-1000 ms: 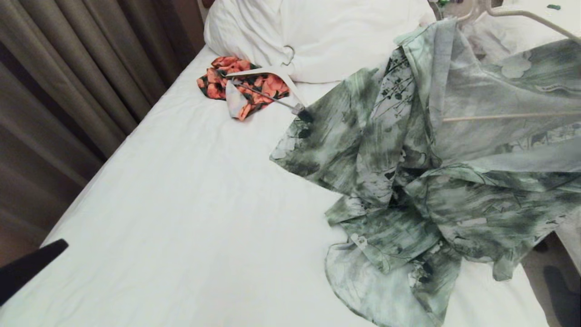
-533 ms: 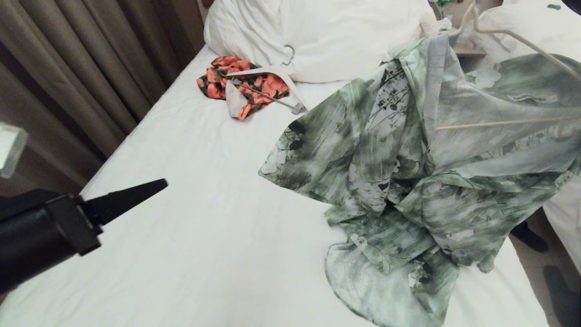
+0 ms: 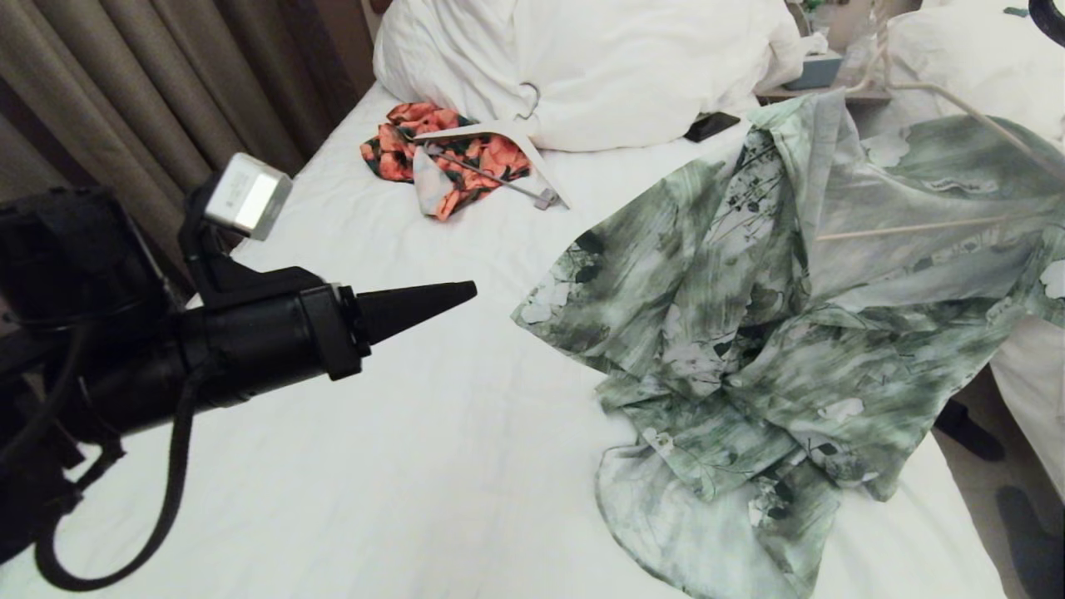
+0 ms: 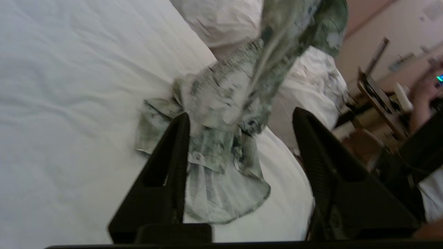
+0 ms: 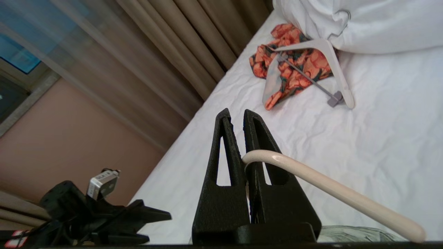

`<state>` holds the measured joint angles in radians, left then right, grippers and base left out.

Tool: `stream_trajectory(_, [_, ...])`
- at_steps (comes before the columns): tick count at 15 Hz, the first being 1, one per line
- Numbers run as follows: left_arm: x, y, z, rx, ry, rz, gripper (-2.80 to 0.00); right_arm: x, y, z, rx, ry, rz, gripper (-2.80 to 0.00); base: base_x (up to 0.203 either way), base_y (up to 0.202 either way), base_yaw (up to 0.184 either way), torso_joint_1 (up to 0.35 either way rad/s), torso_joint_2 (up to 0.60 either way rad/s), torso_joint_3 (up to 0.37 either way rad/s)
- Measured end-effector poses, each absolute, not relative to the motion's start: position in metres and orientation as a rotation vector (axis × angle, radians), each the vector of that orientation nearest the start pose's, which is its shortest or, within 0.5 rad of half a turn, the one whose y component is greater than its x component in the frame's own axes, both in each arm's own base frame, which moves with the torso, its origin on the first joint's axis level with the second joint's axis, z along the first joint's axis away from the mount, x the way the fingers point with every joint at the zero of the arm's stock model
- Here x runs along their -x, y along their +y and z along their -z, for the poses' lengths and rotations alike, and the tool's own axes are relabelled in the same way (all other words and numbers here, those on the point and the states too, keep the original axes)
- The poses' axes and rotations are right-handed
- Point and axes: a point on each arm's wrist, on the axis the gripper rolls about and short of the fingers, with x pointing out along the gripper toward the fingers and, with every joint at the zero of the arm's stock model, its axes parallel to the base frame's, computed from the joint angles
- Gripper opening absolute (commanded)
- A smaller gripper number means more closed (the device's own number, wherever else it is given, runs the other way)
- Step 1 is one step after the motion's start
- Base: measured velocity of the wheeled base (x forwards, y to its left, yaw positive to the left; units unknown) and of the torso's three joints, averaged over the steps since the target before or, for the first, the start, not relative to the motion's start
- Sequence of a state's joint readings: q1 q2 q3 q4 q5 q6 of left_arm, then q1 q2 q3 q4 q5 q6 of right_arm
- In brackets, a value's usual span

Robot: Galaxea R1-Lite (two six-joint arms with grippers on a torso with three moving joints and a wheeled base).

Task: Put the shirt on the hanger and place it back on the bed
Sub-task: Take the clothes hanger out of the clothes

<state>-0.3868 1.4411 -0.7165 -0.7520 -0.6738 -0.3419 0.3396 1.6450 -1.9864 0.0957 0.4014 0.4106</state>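
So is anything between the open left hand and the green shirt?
Nothing visible. Bare white sheet of the bed lies between the left hand and the shirt; the orange floral garment sits off near the pillows.

The shirt [image 3: 749, 333] is green and white in brushed streaks, printed with white flowers and thin dark branch lines, its inner side paler and greyer. The hanger [image 5: 332, 193] is a glossy cream. The bed [image 3: 374, 466] wears a plain white sheet, and the pillows [image 3: 582, 66] are white too. Near them lies a garment [image 3: 449, 158] patterned in orange blooms on black, with a pale lining, under a white hanger [image 3: 507, 137] carrying a grey metal bar. The curtains [image 3: 166, 108] are a dull brown-beige. Both the left claw [image 3: 462, 289] and the right claw [image 5: 235, 116] are matt black. A small dark item [image 3: 711, 126] beside the pillows looks black, perhaps a phone.
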Motion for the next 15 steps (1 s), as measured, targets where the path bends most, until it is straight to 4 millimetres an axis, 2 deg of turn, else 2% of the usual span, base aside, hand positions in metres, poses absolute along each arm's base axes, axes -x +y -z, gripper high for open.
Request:
stream_trajectory(8, [-0.254, -0.144, -0.214, 0.270, 0.113, 1.158, 0.00, -0.254, 0.098, -0.443, -0.388, -0.041, -0.766, -2.80, 0.000, 0.000, 0.000, 0.000, 0.00, 0.000])
stream_trajectory(13, [-0.265, -0.177, -0.186, 0.239, 0.142, 1.100, 0.00, -0.251, 0.107, -0.442, -0.387, -0.027, -0.810, -2.80, 0.000, 0.000, 0.000, 0.000, 0.00, 0.000])
stream_trajectory(15, [-0.266, -0.183, -0.180, 0.231, 0.135, 1.083, 0.00, -0.251, 0.111, -0.442, -0.388, -0.025, -0.822, -2.80, 0.000, 0.000, 0.000, 0.000, 0.00, 0.000])
